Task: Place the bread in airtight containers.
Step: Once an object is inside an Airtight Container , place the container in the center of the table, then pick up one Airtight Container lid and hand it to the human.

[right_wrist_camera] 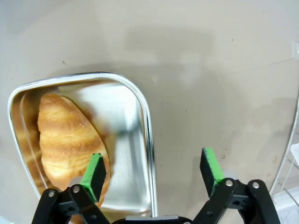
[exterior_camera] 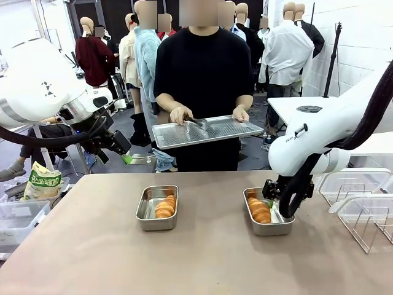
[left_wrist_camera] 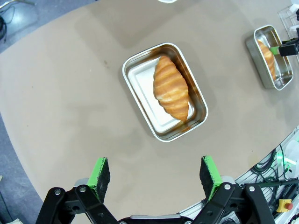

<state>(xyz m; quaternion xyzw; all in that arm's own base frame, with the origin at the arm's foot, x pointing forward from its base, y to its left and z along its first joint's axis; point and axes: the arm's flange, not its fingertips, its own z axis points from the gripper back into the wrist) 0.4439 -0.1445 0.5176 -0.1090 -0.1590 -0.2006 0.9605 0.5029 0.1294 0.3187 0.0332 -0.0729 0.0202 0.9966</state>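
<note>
You had one croissant [exterior_camera: 165, 206] lying in the left steel pan [exterior_camera: 143, 215] near the middle of the tabletop [exterior_camera: 202, 264], and the other croissant [exterior_camera: 260, 210] in the right pan [exterior_camera: 281, 228], nearer the right edge. Your right gripper [right_wrist_camera: 154, 170] straddled that pan's rim, jaws spread wide, holding nothing. Your left gripper [left_wrist_camera: 155, 173] hung spread and empty off to the left of the left pan. I'd judge the bread light, soft and flaky: pinch it gently across the thick middle, never the tips.
</note>
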